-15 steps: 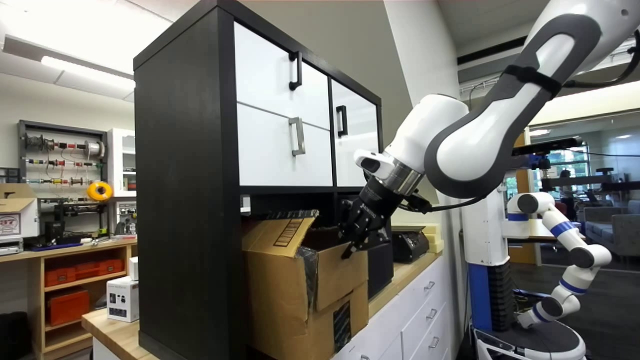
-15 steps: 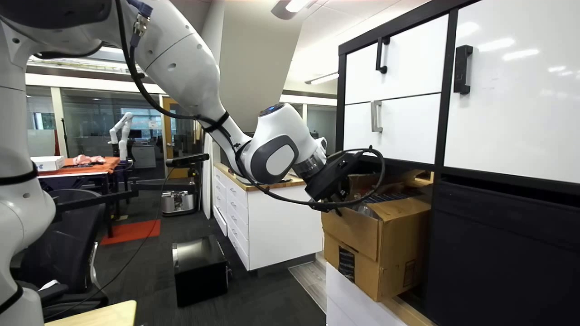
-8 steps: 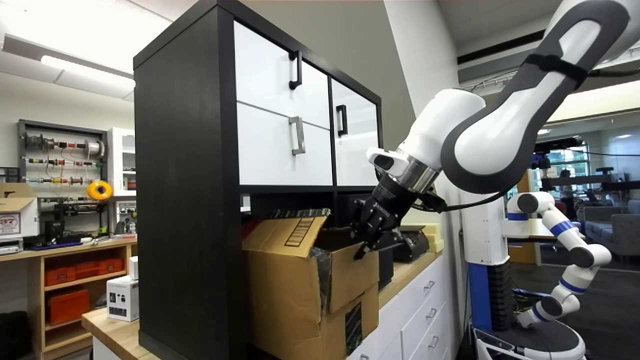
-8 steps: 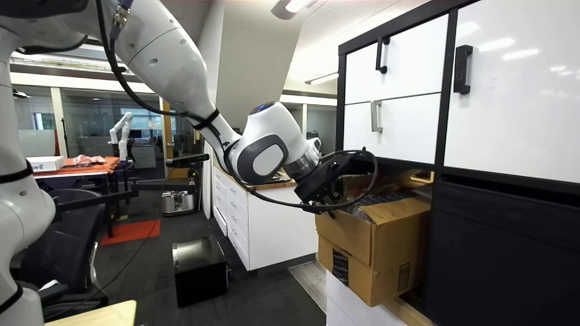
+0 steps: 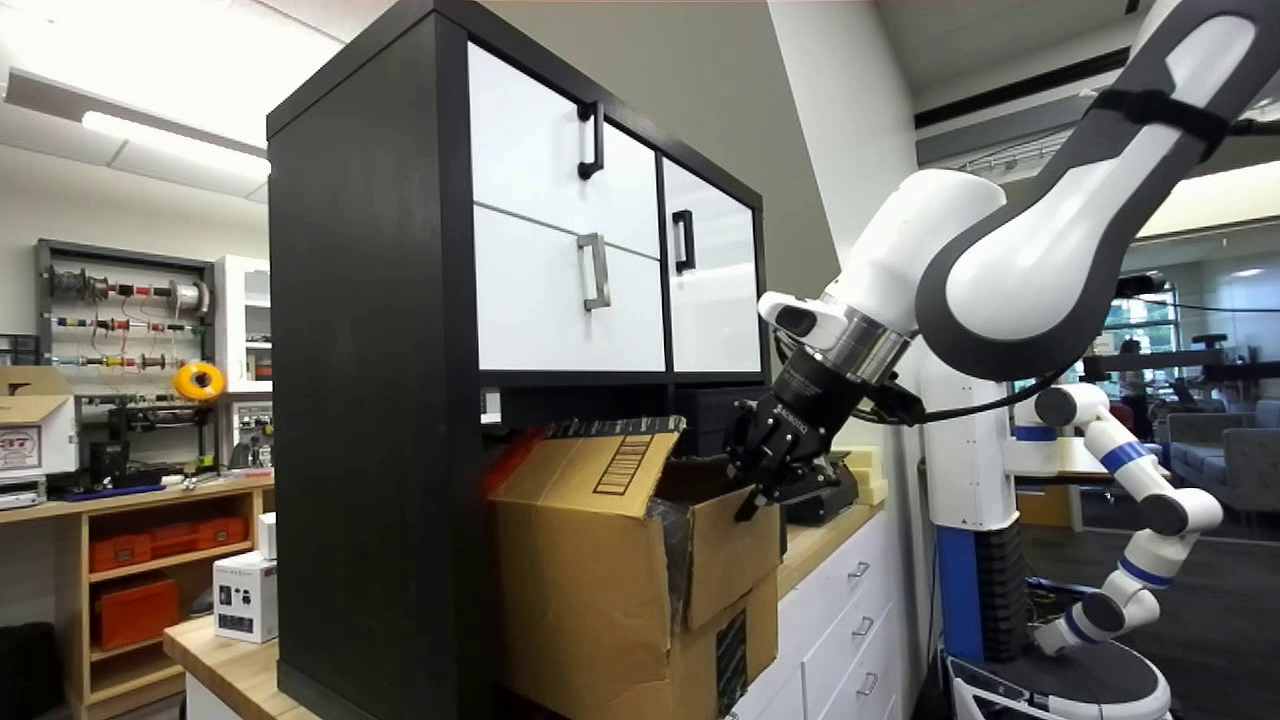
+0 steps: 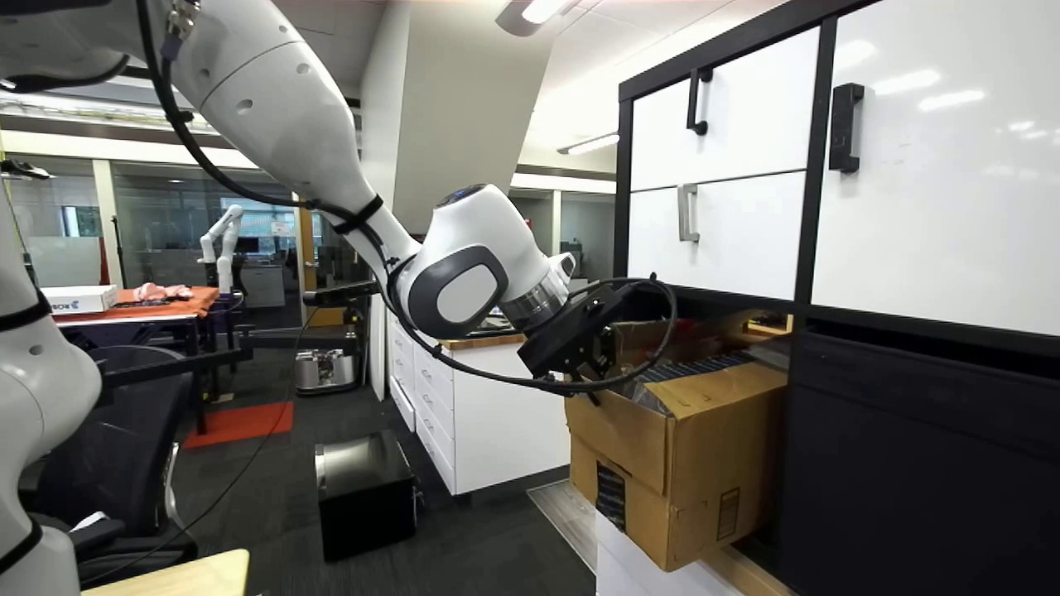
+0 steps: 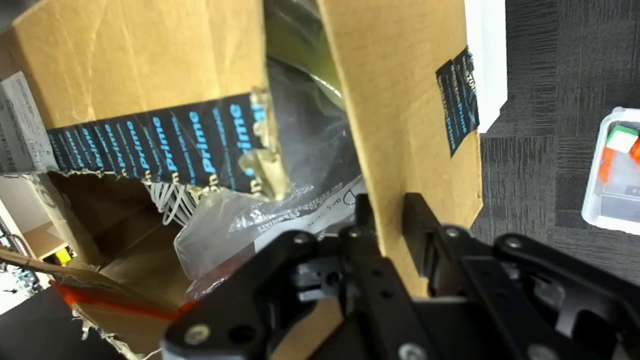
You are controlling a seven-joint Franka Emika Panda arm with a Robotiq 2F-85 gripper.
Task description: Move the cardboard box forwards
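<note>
The gripper (image 7: 390,220) is clamped on the box (image 5: 590,600), and the box juts out of the cabinet (image 5: 360,350)!
In an exterior view, the cabinet's side covers the box's back, its bottom drops out of shot, and the gripper partly masks a black device (image 5: 838,495) on the counter (image 5: 828,548). In an exterior view, a cable (image 6: 480,372) loops across the box's opening, a dark panel (image 6: 919,480) right beside. In the wrist view, fingers (image 7: 417,227) pinch the front wall, a flap (image 7: 145,55) hides part of a clear bag (image 7: 310,145), and a tub (image 7: 617,200) runs off the edge!
</note>
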